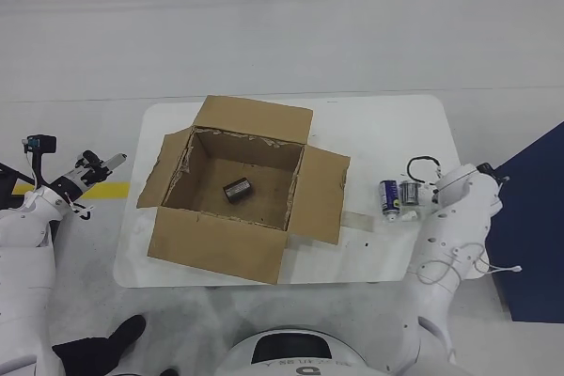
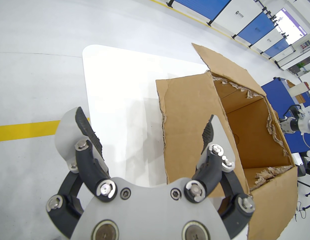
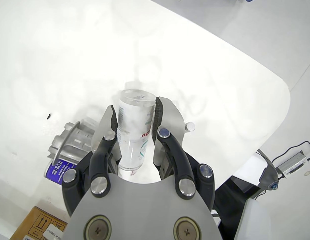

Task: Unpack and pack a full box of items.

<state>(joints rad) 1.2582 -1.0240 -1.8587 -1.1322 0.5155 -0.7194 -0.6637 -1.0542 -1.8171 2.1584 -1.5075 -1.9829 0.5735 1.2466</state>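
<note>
The white table [image 1: 385, 122] was the biggest thing there. In the middle of it sat the brown box [image 1: 216, 246]. All four of its flaps were folded out, so you could look right down inside.

The left gripper [image 2: 147, 131] hung off the left side of the table, out over the floor and near the box. Its two fingers were spread far apart and had nothing between them.

The right gripper [image 3: 135, 113] was over the right end of the table, well away from the box. Its fingers were opening around a clear bottle [image 3: 135, 126] with a white label. I could not tell if its far end touched the table top.

Just beside that bottle, two more things lay on the table. One was a blue can [image 1: 388, 197]. The other was a grey metal part [image 3: 70, 138], right next to the can.

The smallest thing was a little dark item [image 1: 237, 190]. It lay by itself on the bottom of the box.

So how far along was the job? I think three things were out of the box and one was in it. It looked like the unpacking was almost done, with the bottle already out and the little dark item to come out next. Then all the packing would be left to do. But it could also be that the packing had just begun. From this one moment, I could not be sure which.
</note>
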